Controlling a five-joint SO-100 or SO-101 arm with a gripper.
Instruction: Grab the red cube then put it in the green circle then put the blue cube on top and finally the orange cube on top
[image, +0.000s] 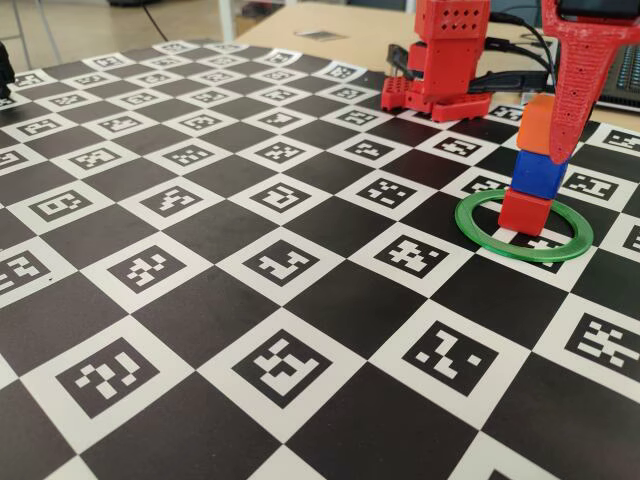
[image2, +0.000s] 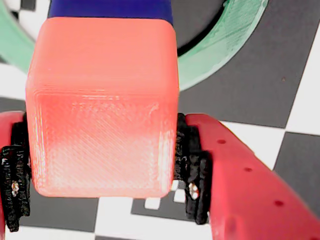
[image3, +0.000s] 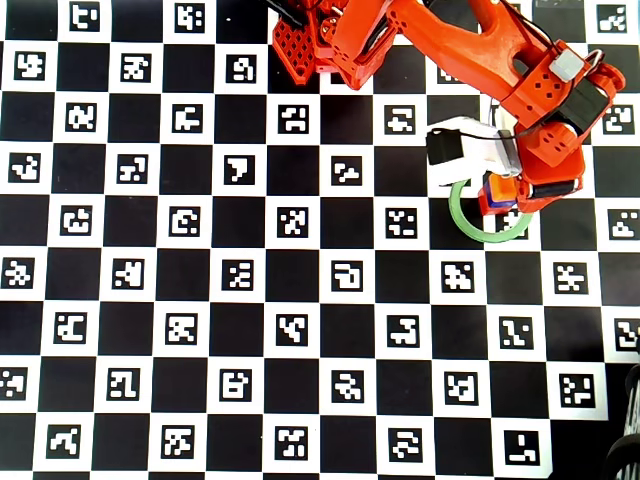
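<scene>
The ring lies on the board with the red cube inside it and the blue cube on top. The gripper pinches the orange cube on the blue one. I think it should open slowly and go straight up

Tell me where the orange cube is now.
In the fixed view, far right: the orange cube tops the blue cube, held in the gripper.

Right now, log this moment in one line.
stack: red cube in green circle, blue cube on it | tool shut on orange cube atop blue
</scene>
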